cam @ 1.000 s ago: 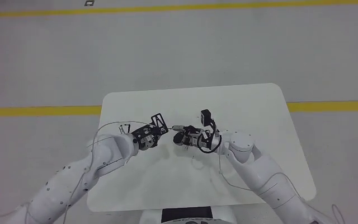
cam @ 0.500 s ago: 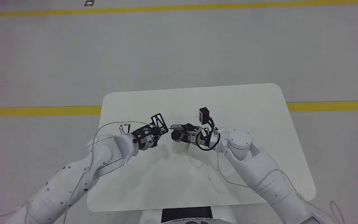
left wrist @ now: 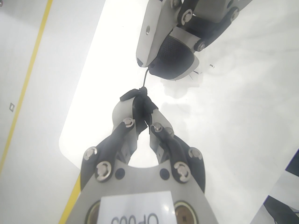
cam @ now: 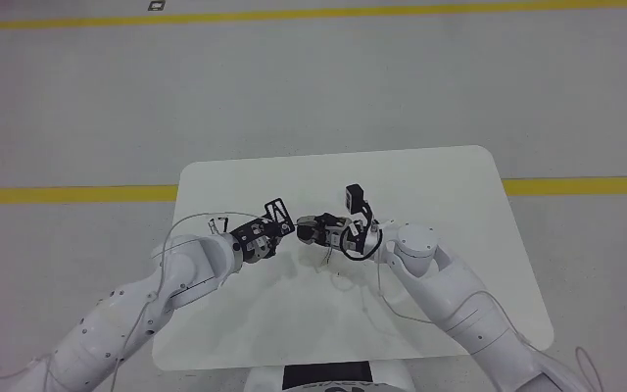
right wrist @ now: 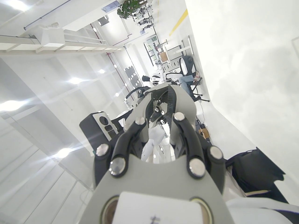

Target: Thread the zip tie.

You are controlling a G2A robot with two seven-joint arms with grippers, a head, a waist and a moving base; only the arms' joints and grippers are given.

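Observation:
The thin black zip tie point(left wrist: 145, 80) is stretched between the two grippers above the middle of the white table point(cam: 431, 186). My left gripper point(left wrist: 140, 99) is shut on the tie's thicker black end. The strap rises a short way from there into the fingertips of my right gripper point(left wrist: 146, 66), which is closing on its narrow end. In the top view the left gripper point(cam: 281, 221) and the right gripper point(cam: 303, 229) face each other almost tip to tip. In the right wrist view the right gripper point(right wrist: 166, 89) shows slightly parted fingers that hide the tie.
A small pale scrap point(cam: 339, 278) lies on the table just in front of the grippers. The table's rounded left corner point(left wrist: 64, 141) borders grey floor with a yellow line point(cam: 88, 193). Bare table surface lies to the right and behind.
The right gripper has shifted left toward the left gripper, so the gap between the two has narrowed to a short length of strap. The left arm has stayed put.

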